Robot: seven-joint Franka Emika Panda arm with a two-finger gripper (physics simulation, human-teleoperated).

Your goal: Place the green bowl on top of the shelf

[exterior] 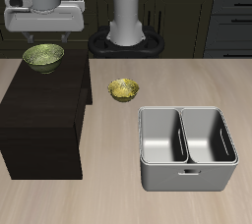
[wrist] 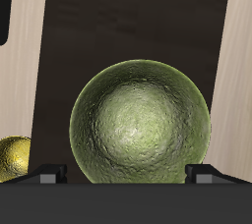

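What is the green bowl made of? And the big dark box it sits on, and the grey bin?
The green bowl looks like glazed pottery: shiny, speckled inside. The shelf looks like dark, nearly black wood with a dull finish, though the grain is hard to see. The grey bin looks like metal, smooth with soft shine.

The arm is glossy white and light grey, chunky rounded segments [exterior: 126, 7], with a fat column sitting on a round dark base plate [exterior: 126, 42]. The hand [exterior: 43, 18] is a wide, boxy white-grey block with darker lines across its face. From the wrist camera, the two fingertips [wrist: 46, 175] are small dark grey blocks with paler edges.
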